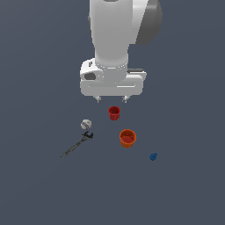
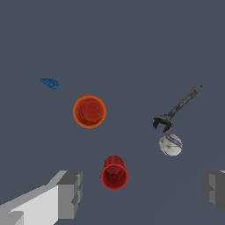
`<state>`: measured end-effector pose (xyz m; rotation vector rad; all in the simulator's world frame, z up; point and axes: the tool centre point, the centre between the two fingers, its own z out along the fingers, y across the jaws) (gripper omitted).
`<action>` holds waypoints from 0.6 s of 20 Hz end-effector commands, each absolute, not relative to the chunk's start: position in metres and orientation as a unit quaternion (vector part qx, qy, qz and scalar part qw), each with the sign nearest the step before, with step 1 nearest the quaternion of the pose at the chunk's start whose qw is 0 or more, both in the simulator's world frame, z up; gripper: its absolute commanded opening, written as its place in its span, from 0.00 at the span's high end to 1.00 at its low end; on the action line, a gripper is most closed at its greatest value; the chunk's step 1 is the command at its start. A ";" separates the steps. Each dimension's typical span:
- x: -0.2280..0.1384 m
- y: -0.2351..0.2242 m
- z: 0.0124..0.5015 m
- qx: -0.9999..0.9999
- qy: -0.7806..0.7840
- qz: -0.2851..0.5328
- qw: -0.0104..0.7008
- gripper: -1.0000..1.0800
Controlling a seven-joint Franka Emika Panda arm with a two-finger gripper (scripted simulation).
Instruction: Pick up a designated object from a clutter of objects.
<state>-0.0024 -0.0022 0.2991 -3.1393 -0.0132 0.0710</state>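
Observation:
The off-white ball with purple seam stripes (image 1: 86, 124) lies on the dark floor, touching or just beside the head of a dark slim wrench (image 1: 77, 145). In the wrist view the ball (image 2: 170, 145) sits close to the wrench jaw (image 2: 163, 123). My gripper (image 1: 112, 99) hangs high above the floor, over the red cup (image 1: 114, 113), with its fingers wide apart and nothing between them. In the wrist view the fingertips (image 2: 70, 194) frame the red cup (image 2: 114, 173); the ball lies off toward the other finger (image 2: 215, 190).
An orange cup (image 1: 127, 138) stands to the exterior view's right of the wrench, also in the wrist view (image 2: 89, 111). A tiny blue piece (image 1: 153, 156) lies farther to the exterior view's right, also in the wrist view (image 2: 50, 82).

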 end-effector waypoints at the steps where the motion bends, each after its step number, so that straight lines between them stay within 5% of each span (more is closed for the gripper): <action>1: -0.002 -0.002 0.299 -1.000 -0.004 0.023 0.001 0.04; 12: -0.004 0.020 0.295 -0.999 -0.042 0.033 0.002 0.04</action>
